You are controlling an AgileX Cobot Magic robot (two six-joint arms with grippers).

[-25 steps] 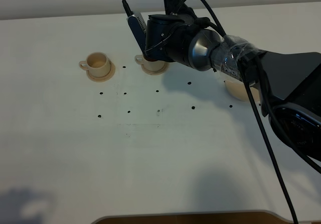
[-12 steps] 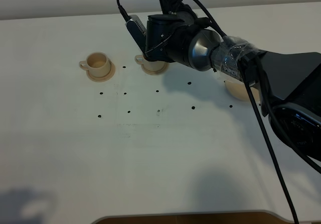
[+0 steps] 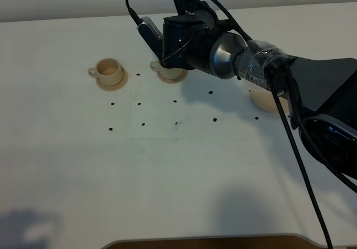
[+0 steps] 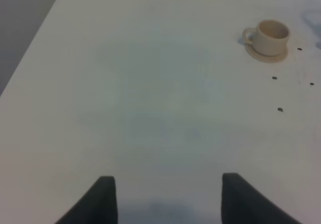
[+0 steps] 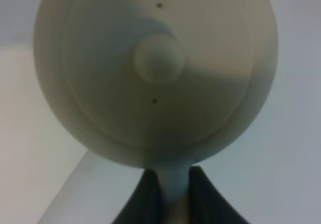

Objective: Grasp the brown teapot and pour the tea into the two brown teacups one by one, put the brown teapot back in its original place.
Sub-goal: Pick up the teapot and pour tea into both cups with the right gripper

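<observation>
The right arm (image 3: 268, 65) reaches in from the right edge across the white worktop (image 3: 167, 176) to the far middle, where its wrist hangs above one of the two brown teacups. This right teacup (image 3: 165, 70) sits on a small saucer (image 3: 174, 79) and is mostly covered by the arm, so only its handle side and the saucer rim show. From the high camera the teapot is hidden behind the wrist.

The right wrist camera shows it close up. The brown teapot (image 5: 155, 73) fills the view with its lid and round knob (image 5: 159, 57) facing the lens. The right end effector (image 5: 173, 200) is clamped on the loop handle (image 5: 173, 186), with a dark finger (image 5: 143, 204) on each side. Whether the spout is over the cup cannot be told.

The left teacup (image 3: 108, 68) stands upright on its matching saucer (image 3: 109, 82), well apart to the left of the arm. The wide round saucer (image 3: 265, 103) lies on the right, partly behind the arm, with nothing on the part that shows. A few dark dots (image 3: 143, 124) mark the worktop near the cups.

The left end effector (image 4: 168, 204) hovers over plain worktop, its two fingers apart with nothing between them, and the left teacup is well apart from it
</observation>
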